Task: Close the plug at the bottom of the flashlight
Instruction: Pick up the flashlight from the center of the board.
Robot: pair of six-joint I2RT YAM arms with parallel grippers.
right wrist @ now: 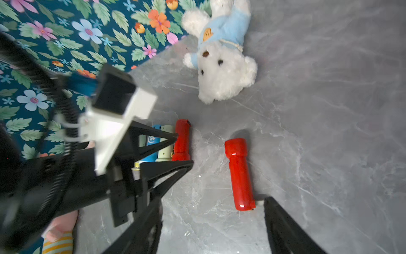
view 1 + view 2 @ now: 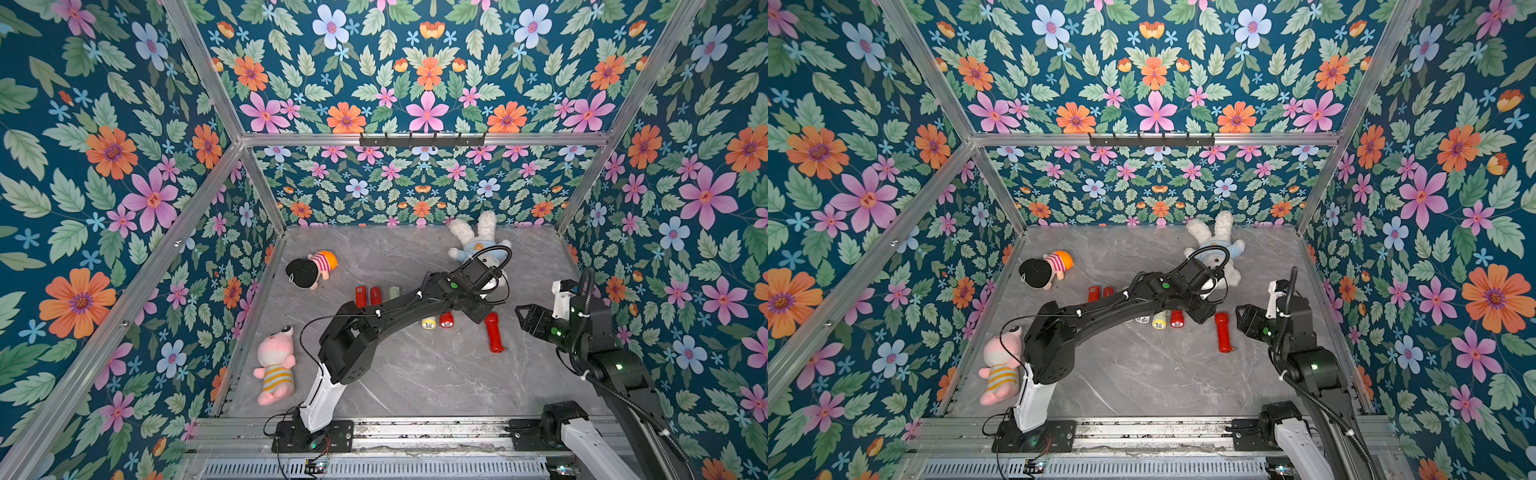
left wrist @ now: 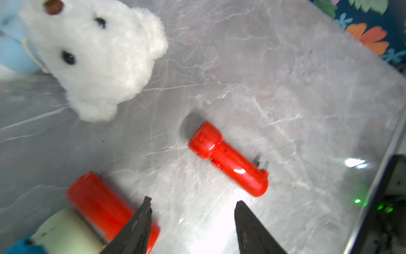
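The left gripper [image 3: 193, 200] hangs spread and empty just beside a row of flashlights [image 2: 446, 320]. Right of it, the red flashlight [image 2: 493, 332] lies flat on the table [image 2: 415, 374], its plug [image 3: 265, 164] sticking out. The right gripper [image 1: 213, 200], also spread and empty, hovers near it.

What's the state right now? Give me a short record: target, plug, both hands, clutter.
target: red flashlight, lying flat on the table, apart from the row of other flashlights
plug: sticking out at the bottom end, not folded in
left hand: open, empty, by the row
right hand: open, empty, near the plug end
clutter: white plush toy beyond the flashlight's head
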